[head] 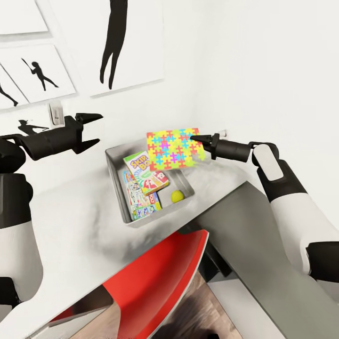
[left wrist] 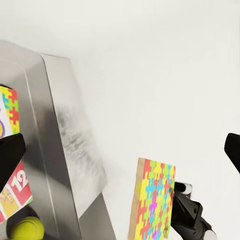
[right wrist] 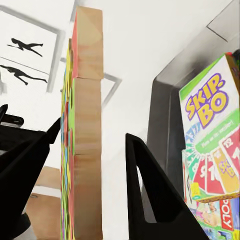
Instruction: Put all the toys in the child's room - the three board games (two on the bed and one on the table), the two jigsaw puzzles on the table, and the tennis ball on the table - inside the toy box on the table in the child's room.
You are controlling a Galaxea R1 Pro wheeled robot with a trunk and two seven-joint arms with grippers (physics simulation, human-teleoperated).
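Note:
The toy box (head: 114, 176) stands on the table (head: 66, 221) by the wall corner. Inside lie the SKIP-BO board game (head: 145, 170) (right wrist: 210, 130), more printed game boxes (head: 140, 203) under it, and the tennis ball (head: 177, 196) (left wrist: 27, 229). My right gripper (head: 194, 138) (right wrist: 92, 132) is shut on a jigsaw puzzle (head: 172, 149) (left wrist: 152, 200) (right wrist: 82, 125), held tilted in the air over the box's far right corner. My left gripper (head: 96, 128) (left wrist: 120, 150) hovers open and empty above the table, left of the box.
A red chair (head: 160, 268) is tucked under the table's front edge. The darker grey wing (head: 254, 235) runs to the right under my right arm. White walls with silhouette pictures (head: 40, 73) close off the back; a wall socket (head: 55, 113) sits behind my left gripper.

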